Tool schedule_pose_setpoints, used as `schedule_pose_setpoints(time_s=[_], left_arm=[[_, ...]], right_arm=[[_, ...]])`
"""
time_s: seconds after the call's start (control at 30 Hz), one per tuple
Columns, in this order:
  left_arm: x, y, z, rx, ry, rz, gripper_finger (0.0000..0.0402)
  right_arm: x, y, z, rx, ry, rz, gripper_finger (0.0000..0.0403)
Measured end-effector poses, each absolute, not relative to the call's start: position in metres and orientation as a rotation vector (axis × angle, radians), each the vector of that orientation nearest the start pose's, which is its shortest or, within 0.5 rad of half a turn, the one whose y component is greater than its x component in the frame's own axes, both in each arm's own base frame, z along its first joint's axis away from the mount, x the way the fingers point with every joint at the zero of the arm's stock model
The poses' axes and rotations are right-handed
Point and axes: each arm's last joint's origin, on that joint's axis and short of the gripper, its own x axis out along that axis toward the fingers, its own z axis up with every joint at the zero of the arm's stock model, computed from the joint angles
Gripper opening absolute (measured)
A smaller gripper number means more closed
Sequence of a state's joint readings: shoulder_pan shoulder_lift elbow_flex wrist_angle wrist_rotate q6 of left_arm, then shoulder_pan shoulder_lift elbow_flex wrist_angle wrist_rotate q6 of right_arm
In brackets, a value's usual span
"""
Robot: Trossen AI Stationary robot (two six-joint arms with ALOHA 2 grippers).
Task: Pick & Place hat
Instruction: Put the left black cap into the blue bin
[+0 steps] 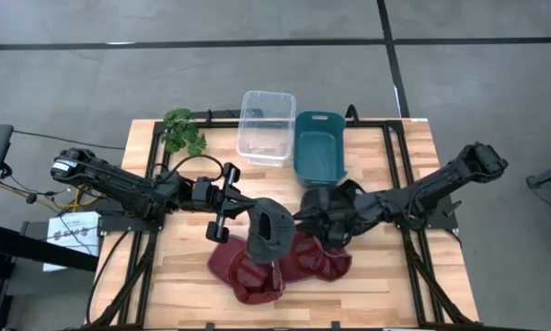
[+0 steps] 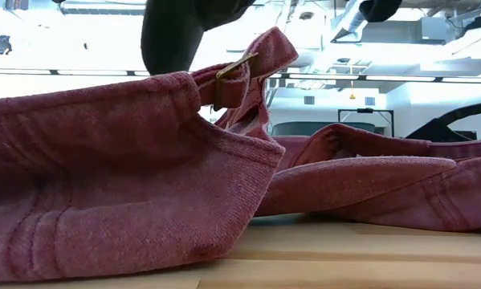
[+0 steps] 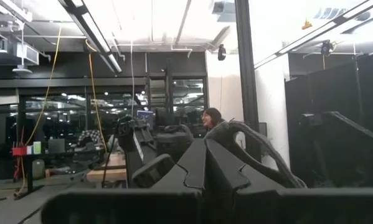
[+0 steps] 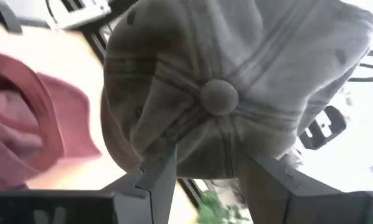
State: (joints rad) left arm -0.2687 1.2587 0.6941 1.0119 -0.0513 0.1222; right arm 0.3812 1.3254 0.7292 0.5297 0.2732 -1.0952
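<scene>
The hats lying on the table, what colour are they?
Two hats are dark red, maroon, and another is black; the low view shows it best.

Both arms are dark, near black, built of slim tubular links joined by thicker rounded joint housings. The left arm (image 1: 119, 184) carries a white label patch at its shoulder end, and black cables loop out beside its wrist, just behind the left hand (image 1: 222, 204). That hand ends in stubby cylindrical fittings set crosswise. The right arm (image 1: 441, 184) has the same matt dark finish, with a bulky rounded shoulder block and a chunky wrist cluster behind the right hand (image 1: 319, 219). Seen from the right wrist, its fingers (image 4: 158, 180) are flat, angular dark plates with stepped, notched inner edges.
</scene>
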Motion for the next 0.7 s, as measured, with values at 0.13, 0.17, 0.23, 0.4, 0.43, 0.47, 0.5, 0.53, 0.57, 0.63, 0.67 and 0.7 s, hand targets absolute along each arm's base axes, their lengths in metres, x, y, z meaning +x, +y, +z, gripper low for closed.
schedule_pose_setpoints(time_s=[0.13, 0.17, 0.23, 0.4, 0.43, 0.47, 0.5, 0.53, 0.57, 0.63, 0.67, 0.7], left_arm=[[0.256, -0.069, 0.316, 0.048, -0.455, -0.186, 0.0005], [0.256, -0.069, 0.316, 0.048, -0.454, -0.186, 0.0005], [0.256, -0.069, 0.316, 0.048, -0.454, -0.186, 0.0005], [0.256, -0.069, 0.316, 0.048, -0.453, -0.186, 0.0005], [0.256, -0.069, 0.316, 0.048, -0.454, -0.186, 0.0005], [0.256, -0.069, 0.316, 0.048, -0.453, -0.186, 0.0005], [0.256, -0.069, 0.316, 0.048, -0.453, -0.186, 0.0005], [0.256, -0.069, 0.316, 0.048, -0.453, -0.186, 0.0005], [0.256, -0.069, 0.316, 0.048, -0.453, -0.186, 0.0005], [0.256, -0.069, 0.316, 0.048, -0.453, -0.186, 0.0005], [0.256, -0.069, 0.316, 0.048, -0.453, -0.186, 0.0005], [0.256, -0.069, 0.316, 0.048, -0.453, -0.186, 0.0005]], right_arm=[[0.264, 0.112, 0.266, -1.196, 0.025, 0.077, 0.0152], [0.263, 0.115, 0.266, -1.213, 0.031, 0.065, 0.0150], [0.260, 0.119, 0.266, -1.249, 0.045, 0.041, 0.0146], [0.254, 0.129, 0.268, -1.296, 0.031, 0.015, 0.0132], [0.253, 0.131, 0.268, -1.301, 0.026, 0.018, 0.0129], [0.253, 0.133, 0.269, -1.303, 0.019, 0.021, 0.0127], [0.252, 0.134, 0.269, -1.306, 0.013, 0.025, 0.0125], [0.251, 0.136, 0.269, -1.308, 0.005, 0.028, 0.0124], [0.250, 0.137, 0.270, -1.311, -0.002, 0.031, 0.0123], [0.249, 0.139, 0.270, -1.322, -0.009, 0.041, 0.0122], [0.249, 0.139, 0.270, -1.329, -0.011, 0.043, 0.0122], [0.249, 0.140, 0.270, -1.334, -0.015, 0.048, 0.0122]])
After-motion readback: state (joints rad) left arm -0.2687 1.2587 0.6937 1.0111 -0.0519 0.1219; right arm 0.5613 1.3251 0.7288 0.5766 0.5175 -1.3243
